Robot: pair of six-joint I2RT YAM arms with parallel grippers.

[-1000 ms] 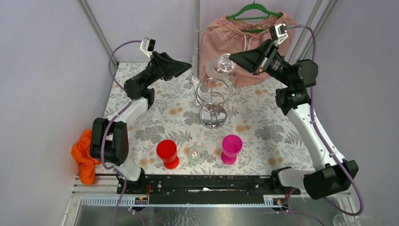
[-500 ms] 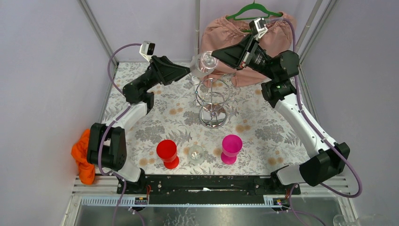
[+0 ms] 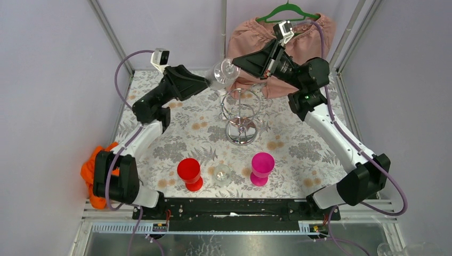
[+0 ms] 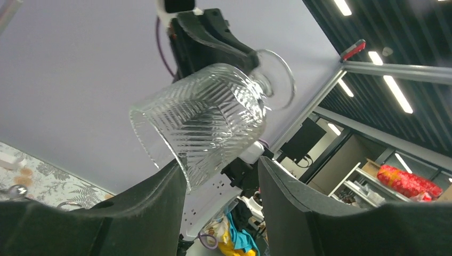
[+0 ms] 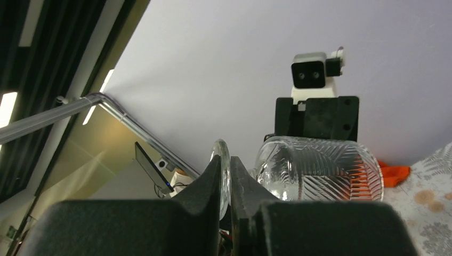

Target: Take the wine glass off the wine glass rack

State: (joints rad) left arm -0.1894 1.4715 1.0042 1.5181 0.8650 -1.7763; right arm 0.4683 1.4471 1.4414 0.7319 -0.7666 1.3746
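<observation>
Wine glass [image 3: 223,73]: in the air, tipped near level, clear of the wine glass rack [image 3: 241,114]. It hangs up and to the rear-left of the rack's top ring. No wire touches it that I can see.

Hold: right gripper [image 3: 237,60] is pinching the glass by its round foot. In the right wrist view the foot disc sits edge-on between the two fingers [image 5: 205,186], pressed in tight. The ribbed bowl sticks out beyond them.

Left gripper [image 3: 205,82]: spread wide, facing the bowl's mouth. From its own camera the bowl [image 4: 208,120] hangs just above the gap between the fingers [image 4: 160,208]. The rim comes close to one finger; contact cannot be told. It is not clamped on anything.

Rack stands upright on the tabletop [image 3: 298,144], ring bare, nothing hanging from it in the top view.

Also present: red cup [image 3: 190,173], magenta cup [image 3: 262,168] and a small clear glass [image 3: 222,173] in a row near the arm bases. Orange cloth [image 3: 93,176] at the left edge. Pink garment [image 3: 256,37] on a hanger at the back.

Progress, my reading: the removal itself looks done, since the glass is free of the wire. What seems left is a pass to the left gripper or a set-down on the tabletop. Neither is completed.
</observation>
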